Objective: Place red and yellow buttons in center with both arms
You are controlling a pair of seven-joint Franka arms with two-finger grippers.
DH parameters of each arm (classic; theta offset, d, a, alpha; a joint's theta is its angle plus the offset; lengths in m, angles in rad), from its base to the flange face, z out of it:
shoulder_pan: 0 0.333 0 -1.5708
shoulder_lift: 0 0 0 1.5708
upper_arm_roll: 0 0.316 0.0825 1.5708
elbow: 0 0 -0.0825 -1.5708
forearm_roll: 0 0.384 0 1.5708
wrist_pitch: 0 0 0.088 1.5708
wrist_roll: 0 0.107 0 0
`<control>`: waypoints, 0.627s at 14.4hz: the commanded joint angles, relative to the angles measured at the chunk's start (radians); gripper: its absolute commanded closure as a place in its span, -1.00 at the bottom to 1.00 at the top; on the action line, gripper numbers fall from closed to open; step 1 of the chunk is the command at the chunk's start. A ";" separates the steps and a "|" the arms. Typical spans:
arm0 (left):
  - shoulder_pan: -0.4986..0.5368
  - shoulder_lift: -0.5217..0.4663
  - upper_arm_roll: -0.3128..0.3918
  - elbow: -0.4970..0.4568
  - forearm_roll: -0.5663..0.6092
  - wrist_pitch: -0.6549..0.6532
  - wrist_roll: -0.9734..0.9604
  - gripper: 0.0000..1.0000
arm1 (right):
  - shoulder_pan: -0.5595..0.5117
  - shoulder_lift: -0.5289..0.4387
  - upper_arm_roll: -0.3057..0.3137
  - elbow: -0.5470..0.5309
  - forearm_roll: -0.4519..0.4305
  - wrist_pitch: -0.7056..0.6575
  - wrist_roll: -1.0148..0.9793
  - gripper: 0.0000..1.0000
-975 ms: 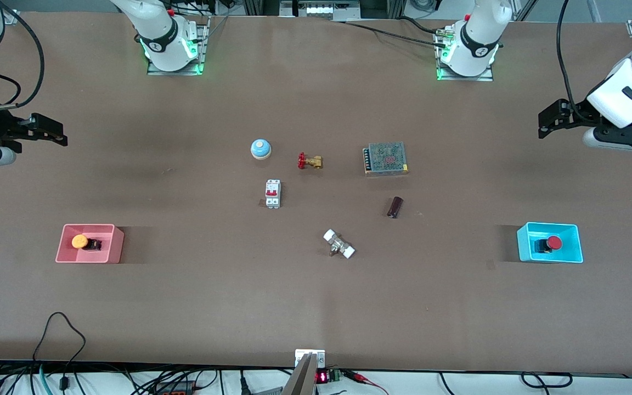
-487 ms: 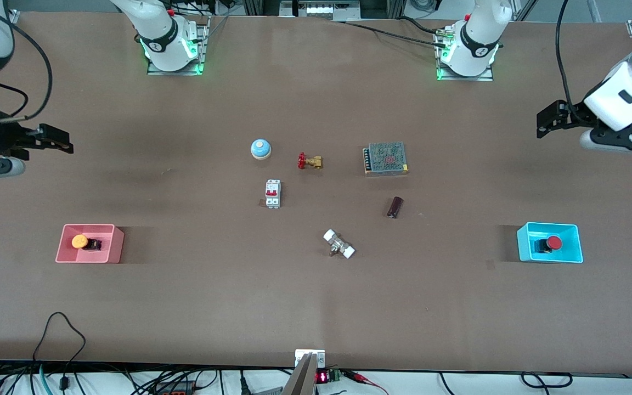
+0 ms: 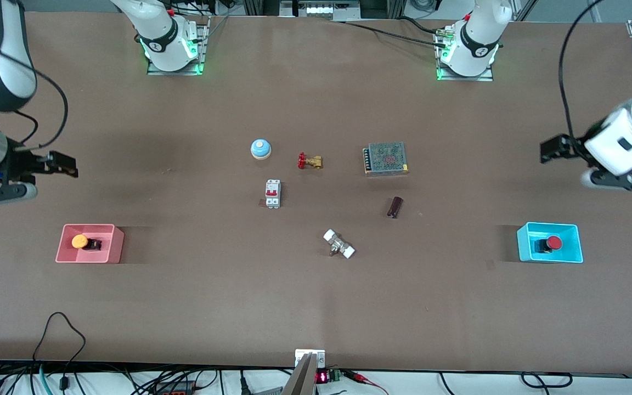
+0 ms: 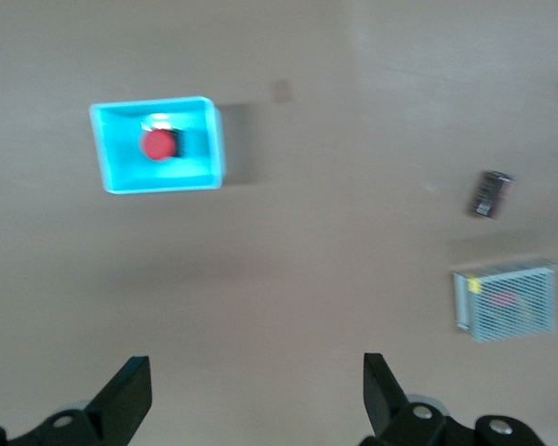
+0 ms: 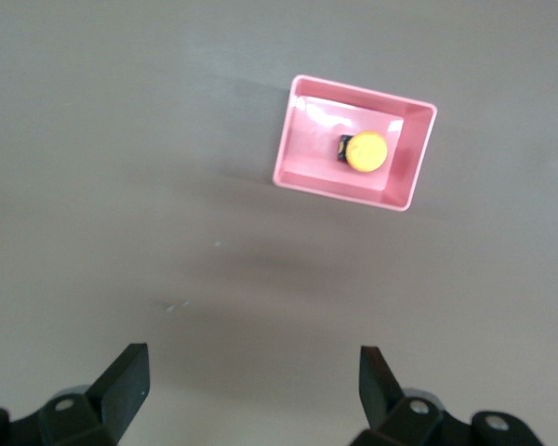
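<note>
Brown matte tabletop; left pincer, right pincer both released, airborne.

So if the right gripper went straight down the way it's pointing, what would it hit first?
Probably bare tabletop. The open right gripper points down short of the pink bin holding the yellow button.

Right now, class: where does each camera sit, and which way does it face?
Front view: high across the table, facing both arm bases; right gripper and left gripper show.
Left wrist view: looks down on the red button in the blue bin; open fingertips show.
Right wrist view: down on the yellow button in the pink bin.
Front shares both bins.
</note>
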State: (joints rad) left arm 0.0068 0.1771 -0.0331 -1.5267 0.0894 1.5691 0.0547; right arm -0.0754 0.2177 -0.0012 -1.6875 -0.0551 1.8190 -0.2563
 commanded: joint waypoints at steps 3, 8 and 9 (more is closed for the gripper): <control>0.090 0.200 0.001 0.097 0.033 0.090 0.020 -1.00 | -0.040 0.112 0.007 0.006 -0.011 0.162 -0.021 -1.00; 0.147 0.373 0.002 0.082 0.032 0.362 0.025 -1.00 | -0.082 0.216 0.006 0.012 -0.005 0.290 -0.037 -1.00; 0.148 0.402 0.002 0.082 0.032 0.420 0.045 -1.00 | -0.086 0.236 0.006 0.014 -0.008 0.325 -0.040 -1.00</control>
State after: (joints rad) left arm 0.1522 0.5116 -0.0279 -1.4862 0.1203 1.9212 0.0665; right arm -0.1337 0.4145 -0.0043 -1.6882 -0.0580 2.0953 -0.2749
